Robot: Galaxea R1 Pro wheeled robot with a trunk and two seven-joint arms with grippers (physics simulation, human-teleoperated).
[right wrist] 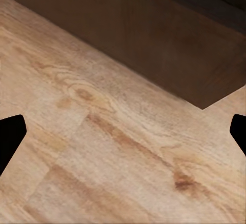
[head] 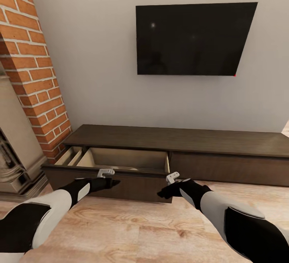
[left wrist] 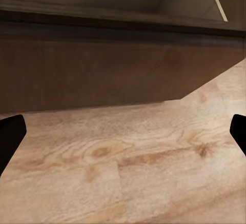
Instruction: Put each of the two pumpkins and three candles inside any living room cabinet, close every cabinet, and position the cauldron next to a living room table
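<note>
The cabinet (head: 180, 140) is a long low dark-brown unit against the wall. Its left drawer (head: 128, 159) is pulled out, and the part of the inside I can see is bare pale wood. My left gripper (head: 106, 172) hovers just in front of the drawer front (left wrist: 102, 70), open, with nothing between its fingers (left wrist: 10, 137). My right gripper (head: 172, 177) is by the drawer's right corner (right wrist: 205, 103), also open and empty, its fingertips (right wrist: 10, 137) spread wide over the floor. The pumpkins, candles, cauldron and table are out of view.
A red brick column (head: 32, 66) and a stone fireplace surround (head: 16, 150) stand at the left, close to the drawer's end. A black TV (head: 192, 38) hangs on the wall above. Pale wood floor (head: 140, 231) runs in front of the cabinet.
</note>
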